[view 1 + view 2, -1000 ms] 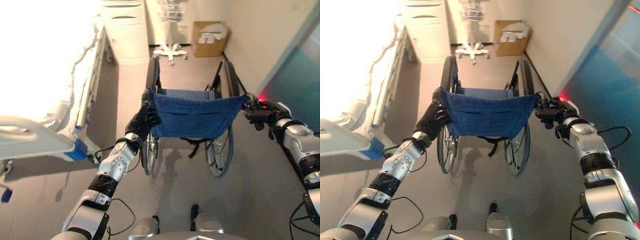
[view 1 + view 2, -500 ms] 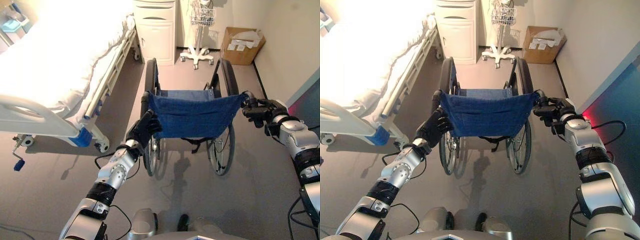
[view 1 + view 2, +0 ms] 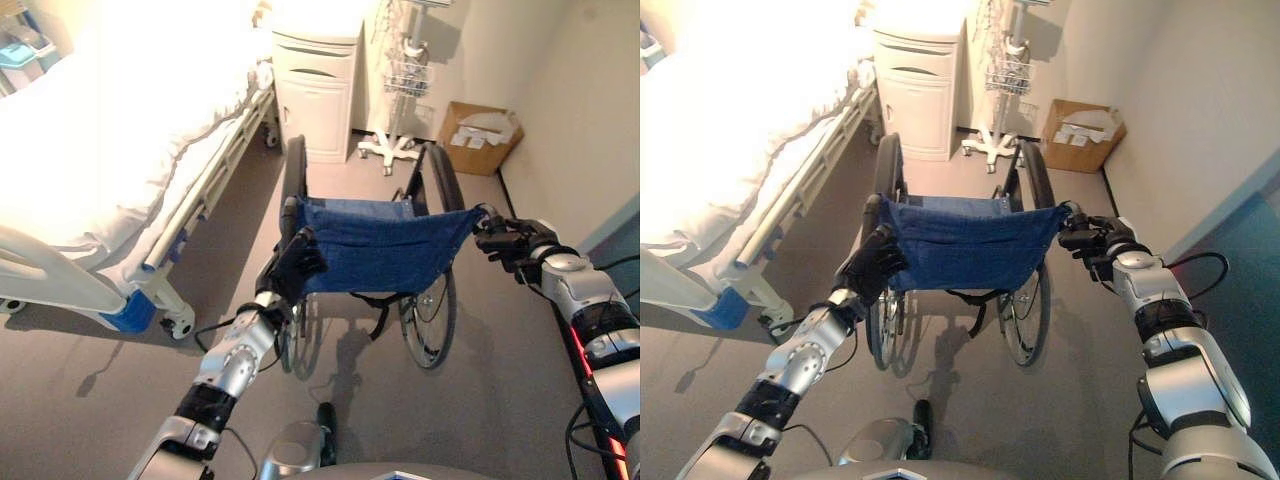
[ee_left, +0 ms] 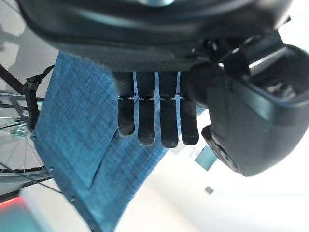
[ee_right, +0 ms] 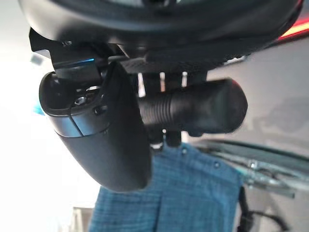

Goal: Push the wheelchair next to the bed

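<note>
Since half a second ago the head camera has shifted, so the cabinet and the pole stand sit lower in view, while both hands keep their places on the wheelchair [image 3: 368,250]. It stands on the grey floor [image 3: 470,400] in the aisle to the right of the bed [image 3: 110,150], facing away from the robot, its left wheel near the bed's side rail but apart from it.

At the left end of the blue backrest [image 3: 960,252] is the left hand [image 3: 292,265], at the left push handle; its wrist view shows the fingers [image 4: 145,121] straight and side by side against the blue cloth, with no handle seen inside them. The right hand [image 3: 1095,240] is at the right end of the backrest, and its wrist view shows its fingers curled round the black push handle [image 5: 203,112], thumb alongside.

Ahead of the wheelchair a white cabinet [image 3: 315,85] stands at the head of the bed, a pole stand [image 3: 395,150] on a wheeled base beside it, and a cardboard box [image 3: 480,135] lies by the right wall.
</note>
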You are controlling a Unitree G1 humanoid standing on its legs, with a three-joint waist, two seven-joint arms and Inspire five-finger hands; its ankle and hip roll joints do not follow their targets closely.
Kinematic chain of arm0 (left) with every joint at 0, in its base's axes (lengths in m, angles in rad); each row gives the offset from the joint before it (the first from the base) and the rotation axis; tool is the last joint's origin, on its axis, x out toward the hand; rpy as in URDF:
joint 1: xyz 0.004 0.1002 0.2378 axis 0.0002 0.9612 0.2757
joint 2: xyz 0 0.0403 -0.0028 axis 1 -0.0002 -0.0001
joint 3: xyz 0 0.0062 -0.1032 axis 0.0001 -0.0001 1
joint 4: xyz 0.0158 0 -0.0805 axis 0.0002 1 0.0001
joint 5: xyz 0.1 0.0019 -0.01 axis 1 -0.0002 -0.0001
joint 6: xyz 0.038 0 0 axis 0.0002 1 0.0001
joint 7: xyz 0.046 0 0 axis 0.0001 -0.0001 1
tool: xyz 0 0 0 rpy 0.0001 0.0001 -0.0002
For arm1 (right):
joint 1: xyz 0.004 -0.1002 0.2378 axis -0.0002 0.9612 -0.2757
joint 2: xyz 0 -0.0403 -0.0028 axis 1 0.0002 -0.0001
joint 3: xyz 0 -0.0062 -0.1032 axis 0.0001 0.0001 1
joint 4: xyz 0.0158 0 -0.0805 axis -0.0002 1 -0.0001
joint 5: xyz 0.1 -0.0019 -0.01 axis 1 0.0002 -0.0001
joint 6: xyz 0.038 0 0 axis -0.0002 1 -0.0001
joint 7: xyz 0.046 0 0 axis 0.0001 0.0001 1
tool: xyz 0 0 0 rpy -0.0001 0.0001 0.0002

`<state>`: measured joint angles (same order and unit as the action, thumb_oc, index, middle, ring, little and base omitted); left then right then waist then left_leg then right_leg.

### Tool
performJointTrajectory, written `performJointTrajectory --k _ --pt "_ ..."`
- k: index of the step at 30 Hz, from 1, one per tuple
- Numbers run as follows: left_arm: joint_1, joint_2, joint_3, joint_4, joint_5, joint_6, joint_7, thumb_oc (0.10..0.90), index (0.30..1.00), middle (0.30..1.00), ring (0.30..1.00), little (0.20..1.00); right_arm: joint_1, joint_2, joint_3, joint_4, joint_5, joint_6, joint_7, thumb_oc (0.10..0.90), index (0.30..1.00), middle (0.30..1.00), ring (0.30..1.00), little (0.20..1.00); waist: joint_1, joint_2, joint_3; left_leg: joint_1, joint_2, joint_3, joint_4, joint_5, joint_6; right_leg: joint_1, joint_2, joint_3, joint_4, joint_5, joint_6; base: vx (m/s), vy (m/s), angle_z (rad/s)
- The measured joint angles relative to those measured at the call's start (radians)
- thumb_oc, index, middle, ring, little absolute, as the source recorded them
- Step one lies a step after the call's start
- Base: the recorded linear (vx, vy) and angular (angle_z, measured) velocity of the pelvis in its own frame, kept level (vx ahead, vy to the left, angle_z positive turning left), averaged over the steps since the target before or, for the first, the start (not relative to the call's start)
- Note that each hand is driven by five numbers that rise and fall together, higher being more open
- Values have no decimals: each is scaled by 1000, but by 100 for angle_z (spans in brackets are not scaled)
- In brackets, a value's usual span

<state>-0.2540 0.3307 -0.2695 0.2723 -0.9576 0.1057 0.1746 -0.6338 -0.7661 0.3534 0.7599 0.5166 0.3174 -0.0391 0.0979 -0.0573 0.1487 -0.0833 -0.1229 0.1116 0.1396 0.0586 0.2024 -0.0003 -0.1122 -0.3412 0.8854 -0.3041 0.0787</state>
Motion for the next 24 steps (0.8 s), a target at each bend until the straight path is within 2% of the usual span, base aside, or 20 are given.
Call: performJointTrajectory --k 1,2,4,5,6,7,8,9,10,12,13,14,15,16,17,18,19,22,24 --pt "-1 3 0 7 0 3 4 400 300 300 300 300 1 1 1 -2 0 0 0 400 300 300 300 300 -14 8 2 21 -3 -25 -11 4 -6 -15 -6 4 10 -1 2 287 -184 41" --pt "-16 0 0 33 0 9 12 400 300 300 300 300 1 5 2 -2 0 1 1 400 300 300 300 300 -22 29 8 73 -4 -87 -58 11 -16 -41 -17 10 -63 -10 -8 296 -265 24" --pt "-46 -5 1 67 1 9 19 400 300 300 300 300 2 3 1 -4 0 -1 12 400 300 300 300 300 -28 45 16 114 1 -168 -92 13 -36 -65 -16 4 -232 -15 -15 295 -316 19" --pt "-76 -6 0 91 1 7 21 400 300 300 300 300 2 -8 1 -10 1 -7 28 400 300 300 300 300 -38 59 21 123 14 -221 -99 9 -46 -73 2 8 -420 6 -7 301 -360 37" --pt "-100 -4 0 107 1 -2 27 400 300 300 300 300 5 -11 1 -22 2 -20 32 400 300 300 300 300 -52 60 24 123 19 -266 -101 3 -58 -94 10 11 -574 54 22 322 -347 50" --pt "-115 3 -1 122 1 -15 30 400 300 300 300 300 6 -8 -2 -32 7 -27 33 400 300 300 300 300 -69 58 25 123 23 -293 -100 -6 -73 -118 14 33 -689 112 46 327 -312 36" --pt "-117 3 -1 125 1 -17 30 400 300 300 300 300 8 -10 -3 -37 8 -28 32 400 300 300 300 300 -69 58 25 123 23 -299 -101 -8 -75 -123 15 39 -698 120 48 339 -262 41" --pt "-137 10 2 134 1 -51 43 400 300 300 300 300 8 -8 -22 -73 11 -30 31 400 300 300 300 300 -88 45 37 119 21 -312 -92 -30 -82 -150 6 104 -847 232 105 360 -285 31" --pt "-145 22 2 134 1 -71 50 400 300 300 300 300 8 -4 -36 -95 11 -30 31 400 300 300 300 300 -99 28 51 126 10 -328 -77 -51 -87 -165 -3 122 -905 278 124 406 -371 43" --pt "-145 34 7 140 2 -95 67 400 300 300 300 300 3 14 -52 -117 11 -30 31 400 300 300 300 300 -123 2 70 151 -5 -374 -51 -84 -107 -134 -27 123 -963 355 118 348 -377 55" --pt "-144 34 13 147 5 -96 67 400 300 300 300 300 4 22 -60 -117 11 -23 31 400 300 300 300 300 -134 -9 70 163 -15 -401 -41 -103 -120 -106 -35 136 -960 368 108 296 -302 105" --pt "-146 34 13 154 12 -96 66 400 300 300 300 300 6 23 -62 -117 11 -10 31 400 300 300 300 300 -166 -43 69 172 -32 -381 -8 -140 -127 -23 -65 165 -958 390 97 301 -258 130" --pt "-149 19 10 158 19 -96 61 400 300 300 300 300 5 22 -74 -112 9 -10 29 400 300 300 300 300 -185 -42 75 153 1 -279 38 -186 -122 -4 -58 162 -934 464 72 311 -267 133" --pt "-148 -5 11 157 22 -96 61 400 300 300 300 300 -10 15 -84 -97 6 -10 27 400 300 300 300 300 -183 -17 86 149 52 -214 65 -210 -144 -5 -31 157 -883 423 20 182 -141 85" --pt "-148 -13 8 157 22 -93 61 400 300 300 300 300 -21 8 -83 -92 4 -5 25 400 300 300 300 300 -180 -7 89 151 72 -191 68 -216 -155 -6 -22 148 -862 408 15 260 -234 57" --pt "-149 -26 4 151 22 -90 61 400 300 300 300 300 -39 -8 -76 -83 0 6 21 400 300 300 300 300 -183 10 89 148 102 -159 70 -212 -169 -6 -12 108 -836 386 -5 330 -317 69" --pt "-153 -33 3 150 21 -84 56 400 300 300 300 300 -52 -23 -73 -62 1 11 20 400 300 300 300 300 -185 23 89 147 123 -165 74 -201 -196 -6 8 109 -795 341 -11 387 -384 75" --pt "-164 -30 1 148 21 -47 47 400 300 300 300 300 -83 -46 -53 -45 -3 34 16 400 300 300 300 300 -188 20 89 109 129 -153 149 -177 -234 5 18 114 -770 288 -34 258 -304 61" --pt "-164 -25 3 151 20 -37 59 400 300 300 300 300 -117 -39 -26 -33 -3 36 3 400 300 300 300 300 -169 20 88 74 142 -126 216 -136 -296 15 27 106 -760 261 -63 259 -231 9"
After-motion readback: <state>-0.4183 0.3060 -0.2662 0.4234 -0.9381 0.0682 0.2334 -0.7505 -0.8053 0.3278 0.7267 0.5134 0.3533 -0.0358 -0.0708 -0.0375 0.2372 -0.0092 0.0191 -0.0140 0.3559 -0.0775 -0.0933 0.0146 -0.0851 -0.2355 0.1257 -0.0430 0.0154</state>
